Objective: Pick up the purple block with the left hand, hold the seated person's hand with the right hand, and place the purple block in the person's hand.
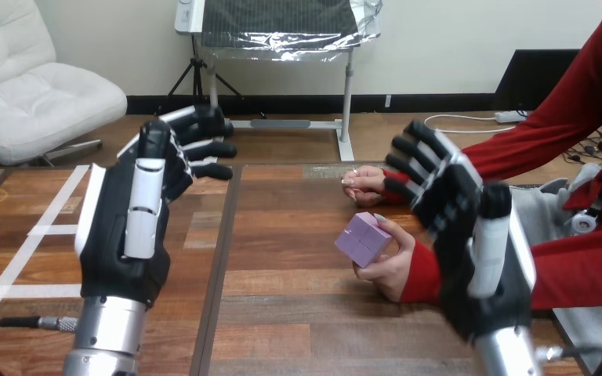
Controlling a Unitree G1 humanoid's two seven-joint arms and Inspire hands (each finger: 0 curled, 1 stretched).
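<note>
The purple block (364, 238) lies in the person's nearer hand (388, 262), which rests on the table at centre right with its fingers cupped round the block. The person's other hand (363, 185) lies curled on the table farther back. My left hand (137, 211) is raised over the table's left side, fingers partly curled and pointing right, holding nothing. My right hand (462, 227) is raised at the right, just beside the person's red-sleeved wrist (422, 270), fingers spread and straight, apart from the block.
The wooden table (282, 313) has white tape lines (23, 251) on its left part. A dark seam (223, 251) runs down the table between my left hand and the block.
</note>
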